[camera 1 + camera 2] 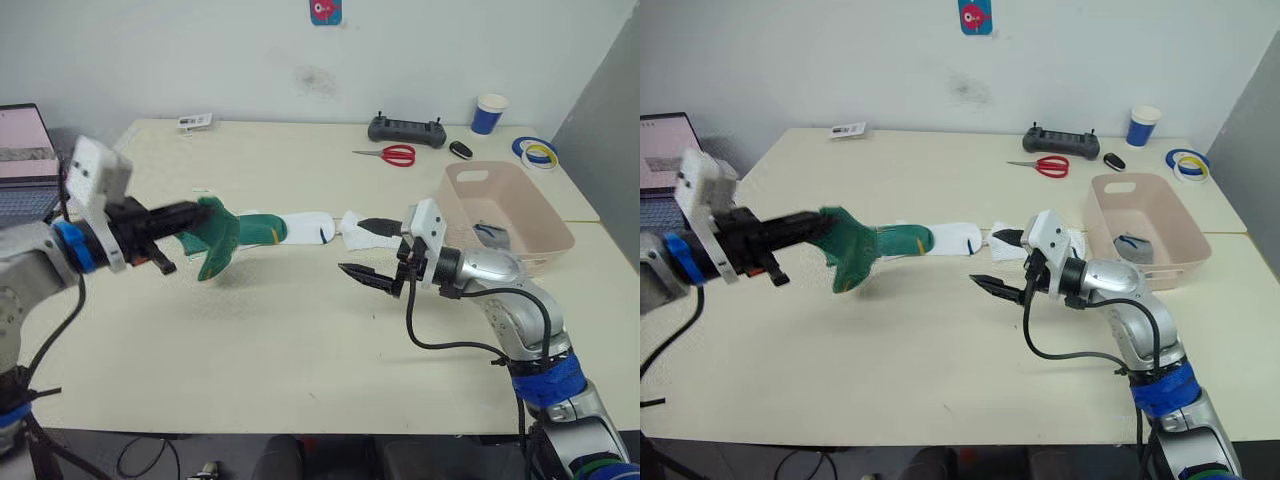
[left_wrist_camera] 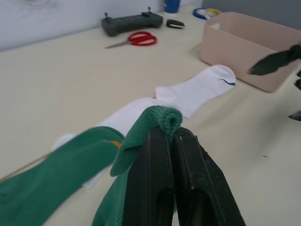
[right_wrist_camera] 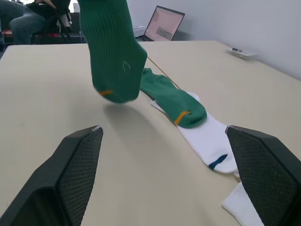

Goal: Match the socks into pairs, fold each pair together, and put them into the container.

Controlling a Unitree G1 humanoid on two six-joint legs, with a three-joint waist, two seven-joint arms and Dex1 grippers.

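Your left gripper (image 1: 190,215) pinches a green sock (image 1: 215,240) aloft; its mate (image 1: 260,229) overlaps white socks (image 1: 310,227) on the table; right gripper (image 1: 368,248) gapes; container (image 1: 520,205) partly hides grey fabric (image 1: 492,236)

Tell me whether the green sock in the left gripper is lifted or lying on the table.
Lifted. The left gripper is shut on the green sock, which hangs above the table.

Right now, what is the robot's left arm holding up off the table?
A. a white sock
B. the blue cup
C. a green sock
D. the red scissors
C: the left gripper is shut on a green sock that hangs above the table.
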